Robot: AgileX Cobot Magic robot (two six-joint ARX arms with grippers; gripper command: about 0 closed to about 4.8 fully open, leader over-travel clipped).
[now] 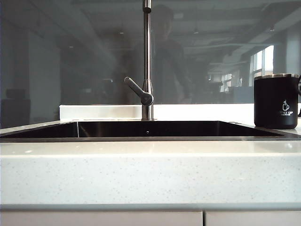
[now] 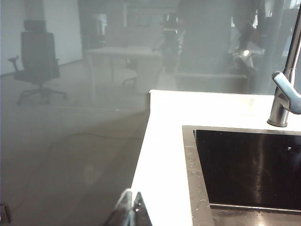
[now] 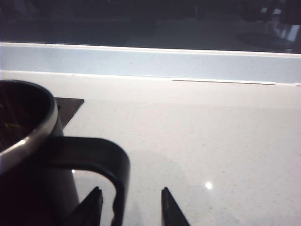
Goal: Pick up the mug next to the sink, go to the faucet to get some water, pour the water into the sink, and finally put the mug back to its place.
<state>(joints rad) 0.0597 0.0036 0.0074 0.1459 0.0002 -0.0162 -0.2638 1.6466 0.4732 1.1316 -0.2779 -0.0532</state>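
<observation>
Mug point(image 1: 276, 101) upright on the white speckled worktop point(image 1: 150, 174) at the right edge of the exterior view, just beside the right end of the sink point(image 1: 150, 129). Faucet point(image 1: 147, 61) rising behind the sink at frame centre, lever angled toward the left. Neither arm visible in the exterior view.

Right gripper point(image 3: 130, 207) low over the worktop right by the mug point(image 3: 28, 155), jaws partly open, holding nothing. Mug handle point(image 3: 106, 165) standing between the two fingertips, close to one of them; contact impossible to judge. Steel rim and dark inside of the mug close to the camera.

Left gripper point(image 2: 129, 212) off the worktop's outer corner, well apart from the mug, fingertips pressed together and empty. Sink corner point(image 2: 244, 165) and faucet base point(image 2: 282, 103) beyond it.
</observation>
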